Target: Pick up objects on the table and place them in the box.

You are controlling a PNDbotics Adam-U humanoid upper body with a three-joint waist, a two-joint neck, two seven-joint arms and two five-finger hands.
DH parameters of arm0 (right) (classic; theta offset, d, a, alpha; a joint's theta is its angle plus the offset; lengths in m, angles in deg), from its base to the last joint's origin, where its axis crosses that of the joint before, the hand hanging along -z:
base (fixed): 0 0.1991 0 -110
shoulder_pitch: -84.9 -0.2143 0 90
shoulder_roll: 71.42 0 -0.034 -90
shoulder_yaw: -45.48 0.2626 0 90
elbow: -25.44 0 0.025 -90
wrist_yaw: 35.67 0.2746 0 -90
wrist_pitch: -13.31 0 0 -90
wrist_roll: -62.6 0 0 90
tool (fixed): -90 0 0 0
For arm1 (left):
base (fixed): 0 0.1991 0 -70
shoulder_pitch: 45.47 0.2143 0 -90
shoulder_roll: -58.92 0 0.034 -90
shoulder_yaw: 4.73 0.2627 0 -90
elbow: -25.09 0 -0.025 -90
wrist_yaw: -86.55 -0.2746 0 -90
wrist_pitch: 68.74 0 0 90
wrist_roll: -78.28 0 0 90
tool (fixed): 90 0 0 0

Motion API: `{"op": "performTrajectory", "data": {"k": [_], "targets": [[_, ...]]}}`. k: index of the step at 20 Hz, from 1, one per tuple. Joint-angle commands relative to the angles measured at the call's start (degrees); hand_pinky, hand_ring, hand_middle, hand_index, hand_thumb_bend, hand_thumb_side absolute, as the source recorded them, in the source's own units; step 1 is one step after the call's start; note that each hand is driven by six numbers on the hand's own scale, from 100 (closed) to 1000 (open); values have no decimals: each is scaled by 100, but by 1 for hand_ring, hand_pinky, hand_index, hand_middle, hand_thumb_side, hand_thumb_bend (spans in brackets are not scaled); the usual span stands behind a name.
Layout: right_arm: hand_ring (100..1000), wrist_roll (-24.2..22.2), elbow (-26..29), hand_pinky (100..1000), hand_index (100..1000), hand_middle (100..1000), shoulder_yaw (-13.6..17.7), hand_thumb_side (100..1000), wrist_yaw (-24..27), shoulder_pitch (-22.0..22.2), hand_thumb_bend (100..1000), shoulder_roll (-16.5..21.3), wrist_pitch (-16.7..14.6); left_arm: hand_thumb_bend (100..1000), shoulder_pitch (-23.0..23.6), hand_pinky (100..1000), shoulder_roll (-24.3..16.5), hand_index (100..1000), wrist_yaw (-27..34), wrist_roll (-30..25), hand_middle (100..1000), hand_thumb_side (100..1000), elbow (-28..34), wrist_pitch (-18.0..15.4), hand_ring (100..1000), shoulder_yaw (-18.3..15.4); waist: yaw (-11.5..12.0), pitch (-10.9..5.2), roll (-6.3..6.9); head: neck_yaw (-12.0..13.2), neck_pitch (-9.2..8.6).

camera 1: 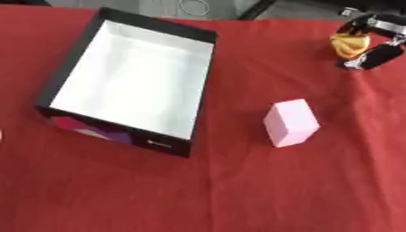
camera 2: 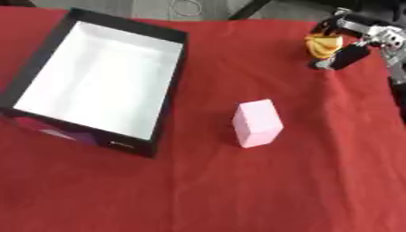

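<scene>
Fingers of the right robot hand (camera 2: 349,43) are curled round a small yellow object (camera 2: 322,45) at the far right of the red-clothed surface (camera 2: 238,190), well apart from the open box (camera 1: 127,27) at the left; no left robot hand is in view. The yellow thing looks soft and only partly enclosed, so it could slip out on the long carry across. A low sweep might also topple the pink block (camera 1: 291,122) standing between.
</scene>
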Motion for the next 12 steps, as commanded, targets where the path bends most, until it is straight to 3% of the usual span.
{"op": "performTrajectory", "data": {"k": [1,12], "targets": [[896,123,131,931,857,851,87,209,175,-137,404,320,29,816,-76,821,-165,795,-23,-33,760,620,128,-7,671,2,9,-34,-64,-13,-90],[895,336,71,919,860,861,194,218,28,-63,435,598,269,810,-116,822,-210,795,-33,-46,760,621,184,-3,671,4,95,97,-153,-94,-155]]}}
